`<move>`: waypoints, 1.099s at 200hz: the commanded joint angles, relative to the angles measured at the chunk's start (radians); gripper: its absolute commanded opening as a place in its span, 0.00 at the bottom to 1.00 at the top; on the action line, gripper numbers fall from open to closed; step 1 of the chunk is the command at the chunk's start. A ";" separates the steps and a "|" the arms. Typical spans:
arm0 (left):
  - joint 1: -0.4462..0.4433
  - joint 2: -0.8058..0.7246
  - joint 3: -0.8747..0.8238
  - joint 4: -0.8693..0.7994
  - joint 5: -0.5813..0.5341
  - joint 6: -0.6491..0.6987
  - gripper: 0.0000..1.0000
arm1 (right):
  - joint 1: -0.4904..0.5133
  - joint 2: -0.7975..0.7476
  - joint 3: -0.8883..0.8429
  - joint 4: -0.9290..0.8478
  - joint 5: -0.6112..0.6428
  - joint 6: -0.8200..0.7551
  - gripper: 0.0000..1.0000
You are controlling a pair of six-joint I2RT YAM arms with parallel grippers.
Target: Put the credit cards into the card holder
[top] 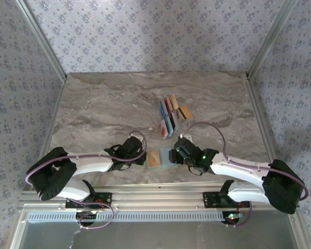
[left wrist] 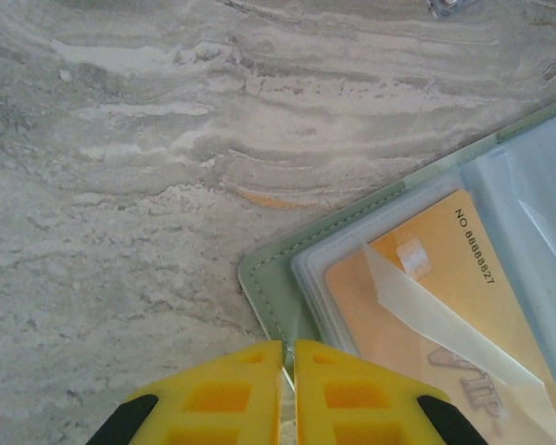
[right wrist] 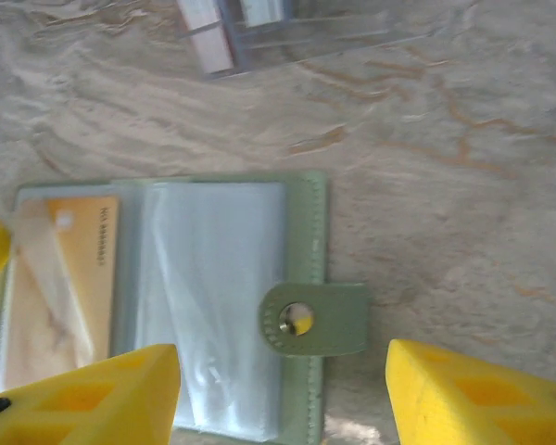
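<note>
Two robot arms work over an open card holder (top: 167, 155) lying flat on a grey marble-patterned table (top: 93, 114), near the front edge and between the two grippers. The left gripper (left wrist: 288, 389) is clenched, its yellow fingers (left wrist: 222, 399) pressed together with the holder's sage-green edge (left wrist: 269, 297) running into the thin slit between them near one corner. The right gripper (right wrist: 283, 399) is released, its yellow fingers (right wrist: 482, 389) spread wide and hovering over the holder's other side, where a green snap tab (right wrist: 315, 320) juts past the stitched border. A tan card (left wrist: 426, 306) sits in a clear plastic pocket on the left-hand half of the holder, a printed number visible along one edge; the neighbouring clear pocket (right wrist: 213, 278) looks unfilled. The remaining credit cards (top: 171, 116), in blue, red, tan, black, teal and white-with-red, stand in a clear plastic rack on the table just beyond the holder, apart from it and from both grippers.
</note>
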 commanded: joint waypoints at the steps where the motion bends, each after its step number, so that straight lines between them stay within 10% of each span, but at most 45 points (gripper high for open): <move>1: -0.002 -0.012 -0.003 -0.021 0.012 0.017 0.12 | -0.004 0.033 -0.007 -0.021 0.049 -0.007 0.65; 44: -0.001 -0.002 -0.003 -0.016 0.023 0.018 0.12 | -0.013 0.199 0.044 0.026 0.040 -0.028 0.56; 92: -0.001 0.066 0.006 0.008 0.029 0.025 0.12 | 0.037 0.091 0.043 0.000 0.141 -0.021 0.00; 148: -0.007 0.156 0.044 0.086 0.068 -0.013 0.08 | 0.086 -0.006 0.041 0.165 -0.040 -0.059 0.00; 220: 0.010 0.064 0.030 -0.004 -0.027 -0.084 0.13 | 0.074 0.236 0.060 0.512 -0.251 -0.040 0.02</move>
